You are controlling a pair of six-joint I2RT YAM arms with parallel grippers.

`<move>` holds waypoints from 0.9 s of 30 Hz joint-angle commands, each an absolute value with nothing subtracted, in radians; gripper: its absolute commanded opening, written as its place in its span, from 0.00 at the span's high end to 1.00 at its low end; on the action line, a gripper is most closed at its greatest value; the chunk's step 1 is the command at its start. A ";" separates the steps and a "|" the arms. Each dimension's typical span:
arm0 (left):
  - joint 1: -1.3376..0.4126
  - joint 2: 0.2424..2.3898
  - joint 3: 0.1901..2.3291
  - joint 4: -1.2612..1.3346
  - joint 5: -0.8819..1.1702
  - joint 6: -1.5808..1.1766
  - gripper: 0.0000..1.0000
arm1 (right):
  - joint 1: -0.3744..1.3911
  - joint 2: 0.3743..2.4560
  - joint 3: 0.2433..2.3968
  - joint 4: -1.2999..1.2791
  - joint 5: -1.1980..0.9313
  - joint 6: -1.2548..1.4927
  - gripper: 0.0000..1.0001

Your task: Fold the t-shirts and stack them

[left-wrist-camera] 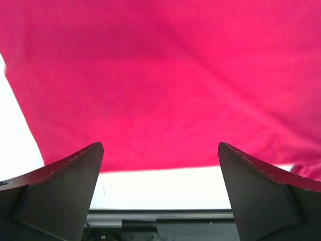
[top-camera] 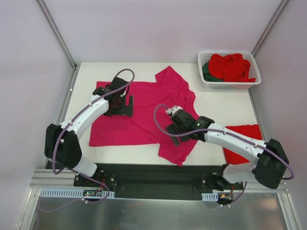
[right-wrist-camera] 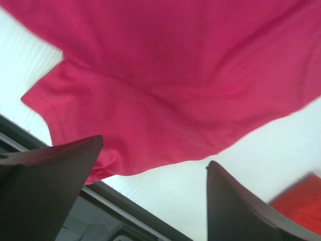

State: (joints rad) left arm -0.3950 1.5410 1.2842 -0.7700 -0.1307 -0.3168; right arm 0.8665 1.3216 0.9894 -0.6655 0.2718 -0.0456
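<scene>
A magenta-pink t-shirt lies spread across the middle of the white table, one sleeve toward the back and one toward the front edge. My left gripper hovers over its left half, open, with only cloth and table below. My right gripper is over the front sleeve, also open and empty. A folded red t-shirt lies at the front right, under the right arm, and its corner shows in the right wrist view. More red t-shirts and a dark green one are bunched in the basket.
The white slotted basket stands at the back right corner. The table is walled by pale panels with metal posts at the back corners. Its front edge meets a black base rail, seen also in the left wrist view.
</scene>
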 commanded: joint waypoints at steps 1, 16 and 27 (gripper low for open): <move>-0.411 1.384 1.155 -0.798 -0.123 -0.374 0.01 | 0.997 1.235 0.893 -0.612 0.310 0.054 0.15; -0.514 0.983 0.983 -0.727 0.094 -0.339 0.01 | 1.302 1.206 0.864 -0.719 0.411 0.051 0.32; -0.552 0.971 0.916 -0.741 0.112 -0.376 0.01 | 1.365 1.088 0.762 -0.788 0.321 0.167 0.37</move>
State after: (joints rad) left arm -0.5442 0.9878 0.9340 -0.7387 0.0853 -0.3565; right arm 1.3437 1.1297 0.8036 -0.7269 0.3443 0.0929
